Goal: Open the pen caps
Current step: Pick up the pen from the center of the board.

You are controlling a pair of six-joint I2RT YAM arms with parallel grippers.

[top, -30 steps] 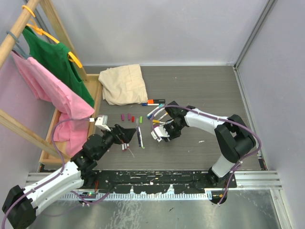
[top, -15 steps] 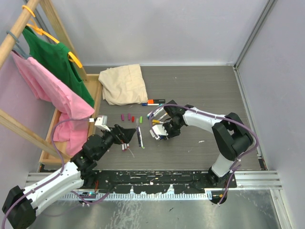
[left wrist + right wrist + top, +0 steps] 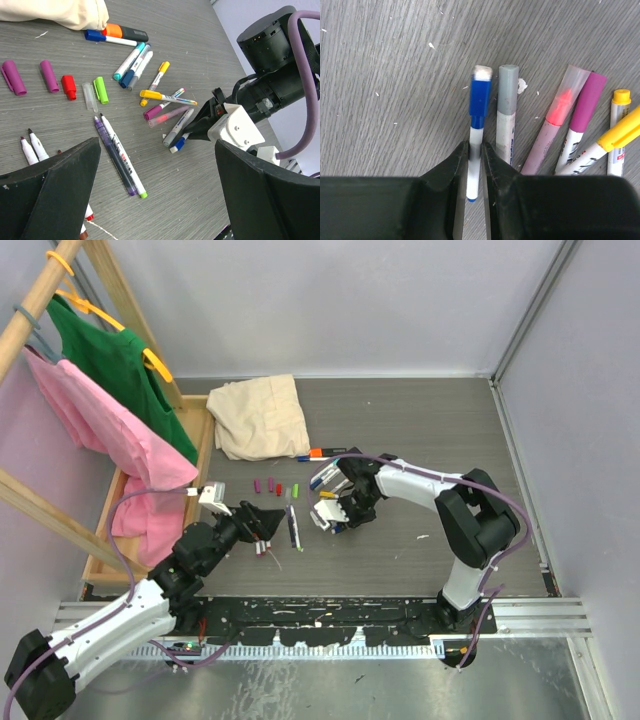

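Note:
Several capped pens lie fanned out on the grey table. My right gripper [image 3: 475, 150] is down on the table with its jaws pressed on the white barrel of the blue-capped pen [image 3: 481, 97]. The grey-capped pen [image 3: 508, 95] lies right beside it. Pink [image 3: 568, 95], magenta [image 3: 587, 100] and yellow [image 3: 621, 97] caps sit further right. The left wrist view shows the same blue-capped pen [image 3: 178, 144] under the right gripper [image 3: 197, 132]. Loose pen caps [image 3: 68, 86] lie in a row there, and uncapped pens [image 3: 117, 155] sit between the fingers of my left gripper [image 3: 156, 150], which hovers open and holds nothing.
A thick black marker with an orange cap [image 3: 327, 452] lies beside a folded beige cloth [image 3: 262, 415] at the back. A wooden clothes rack [image 3: 100, 390] with green and pink garments stands at the left. More uncapped pens [image 3: 30, 147] lie under my left gripper.
My right gripper has slid left along the table and its jaws have narrowed onto the blue-capped pen's barrel. The left arm has not moved.

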